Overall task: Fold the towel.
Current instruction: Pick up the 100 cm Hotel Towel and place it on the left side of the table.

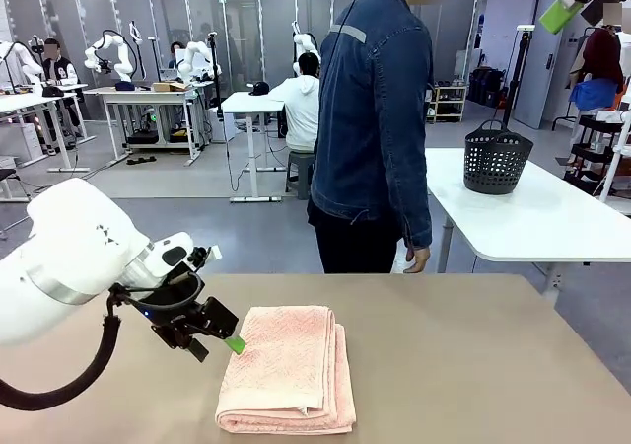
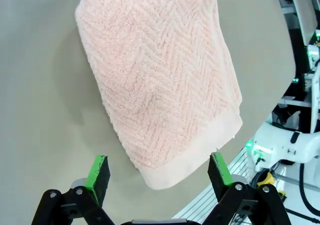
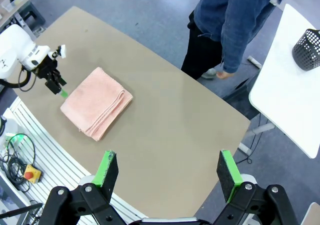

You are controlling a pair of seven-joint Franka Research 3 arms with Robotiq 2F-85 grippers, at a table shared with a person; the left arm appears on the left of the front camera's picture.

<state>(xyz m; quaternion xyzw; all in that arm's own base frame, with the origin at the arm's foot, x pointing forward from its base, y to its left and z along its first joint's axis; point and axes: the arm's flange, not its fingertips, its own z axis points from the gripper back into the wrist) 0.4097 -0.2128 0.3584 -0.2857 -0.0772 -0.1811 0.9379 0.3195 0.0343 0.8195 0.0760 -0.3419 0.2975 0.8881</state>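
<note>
In the front view, the towel [image 1: 289,370] is seen lying on the table [image 1: 473,365] near the robot's edge, a little left of the middle; it is already doubled into a thick oblong pad, with stacked layers showing along its right side and near end, so the folding is judged to be done or nearly so. The left gripper [image 1: 219,340] is held low just beside the towel's left edge, one green pad close to the cloth; nothing is gripped, and the placement suggests an arm moving in over the pad's edge rather than parked clear of it. The person [image 1: 375,118] is seen standing at the far side, one hand [image 1: 417,258] hanging loose, taking no part. A dark basket [image 1: 497,158] sits on another white table behind, well apart from the work.

In the left wrist view, the fingers [image 2: 98,174] are spread wide with the towel's hem band lying between and beyond them; the cloth is untouched; the herringbone face lies flat and smooth, which is why it is judged to need no further tidying.

In the right wrist view, the right gripper [image 3: 167,175] is held high above the table with jaws apart and empty; from there the folded towel is seen whole, with the left gripper at its corner.
</note>
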